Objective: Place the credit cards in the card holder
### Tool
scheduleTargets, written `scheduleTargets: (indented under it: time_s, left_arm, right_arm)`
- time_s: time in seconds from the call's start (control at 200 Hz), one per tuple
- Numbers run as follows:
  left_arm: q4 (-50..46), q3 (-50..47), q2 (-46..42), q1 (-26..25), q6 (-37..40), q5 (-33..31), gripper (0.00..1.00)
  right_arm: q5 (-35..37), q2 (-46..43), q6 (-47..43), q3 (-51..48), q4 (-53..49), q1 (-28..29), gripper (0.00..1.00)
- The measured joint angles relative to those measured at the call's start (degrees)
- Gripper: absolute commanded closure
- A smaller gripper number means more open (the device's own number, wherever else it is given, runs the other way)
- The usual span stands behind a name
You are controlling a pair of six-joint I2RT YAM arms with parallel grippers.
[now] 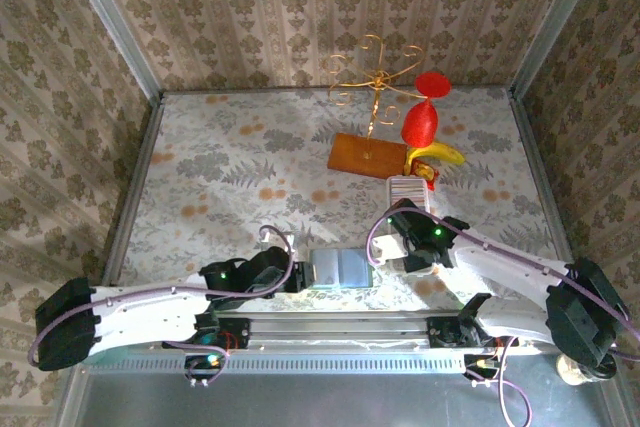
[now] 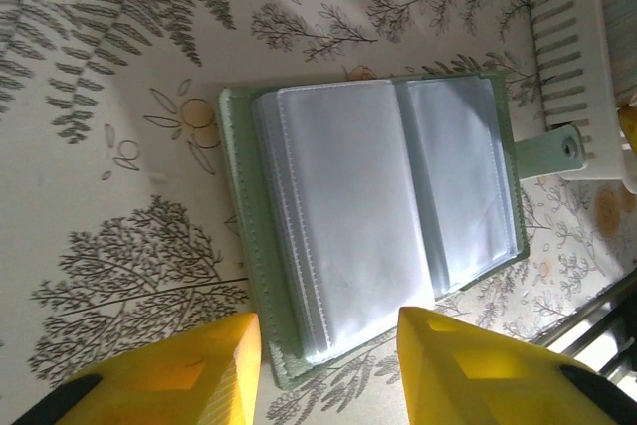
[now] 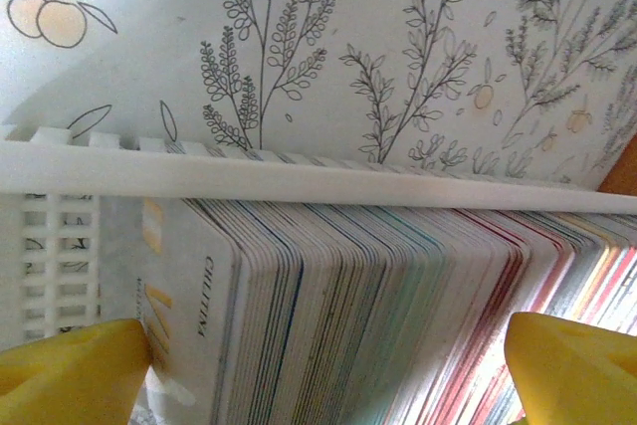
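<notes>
Right end effector [image 3: 328,360] straddles thin, tightly packed credit cards [image 3: 398,266].

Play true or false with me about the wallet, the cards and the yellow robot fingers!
1. The card holder lies open on the table. True.
2. The credit cards lie flat in a heap on the table. False: they stand on edge, packed side by side in the white tray.
3. The right gripper has its fingers wide apart, with cards between them. True.
4. The left gripper is holding a card. False: it holds no card. Its fingers are apart, at the near edge of the open card holder.
</notes>
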Motion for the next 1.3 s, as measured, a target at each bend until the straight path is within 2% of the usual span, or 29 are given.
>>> scheduleTargets:
  time_s: [0.17,0.7,1.3]
  left_arm:
    - [-1.5,-0.8,-1.5,0.0,-0.2,-0.7,0.61]
    - [-1.9,-1.0,-0.4,0.0,-0.7,-0.9,0.70]
    - [-1.9,-1.0,-0.4,0.0,-1.0,-0.9,0.75]
  right_arm:
    - [0.2,0.0,0.6,0.3,-0.6,0.0,0.15]
    - [0.2,-2.8,1.9,0.4,-5.3,0.4,0.65]
    - [0.3,-5.3,2.1,0.7,-6.1,0.9,0.64]
